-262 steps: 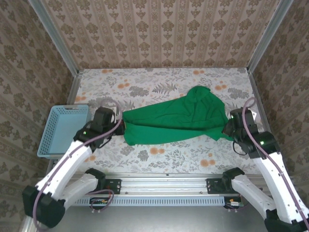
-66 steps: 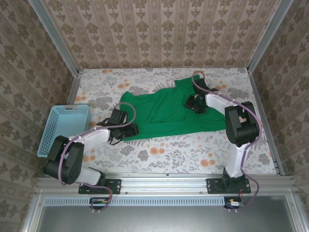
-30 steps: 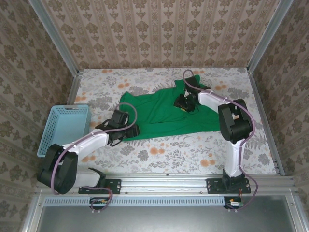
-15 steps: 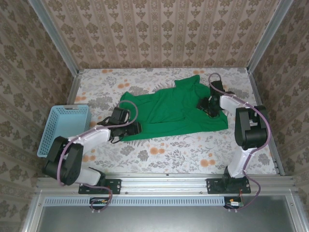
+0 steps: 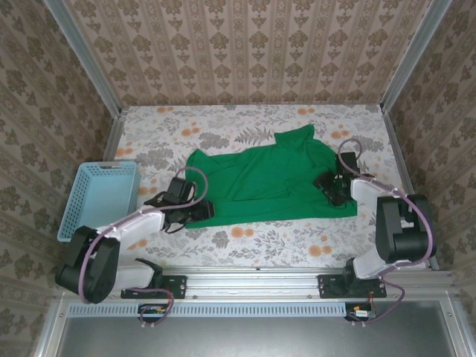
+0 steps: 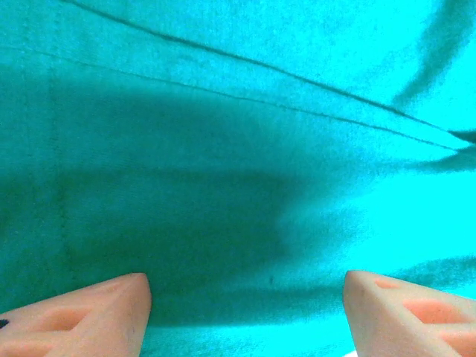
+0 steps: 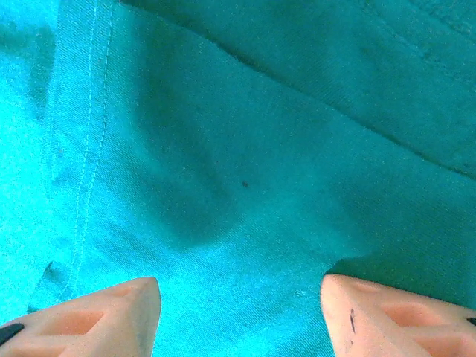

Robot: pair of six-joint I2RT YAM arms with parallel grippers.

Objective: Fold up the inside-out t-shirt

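The plain bright green thin-cloth t-shirt (image 5: 268, 182) lies flat on the floral desk (image 5: 245, 238), its long axis running left to right. The left tool (image 5: 202, 210) sits at its near-left corner and the right tool (image 5: 329, 187) at its right edge. Both are spread over cloth, pinching nothing.

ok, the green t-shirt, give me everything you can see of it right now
The t-shirt is plain bright green, thin soft cloth, no print. It lies spread mostly flat on the floral table, with shallow creases and one part reaching toward the far right. A stitched seam shows close up. The left gripper sits at its near-left corner, the right gripper at its right edge, both open over the cloth.
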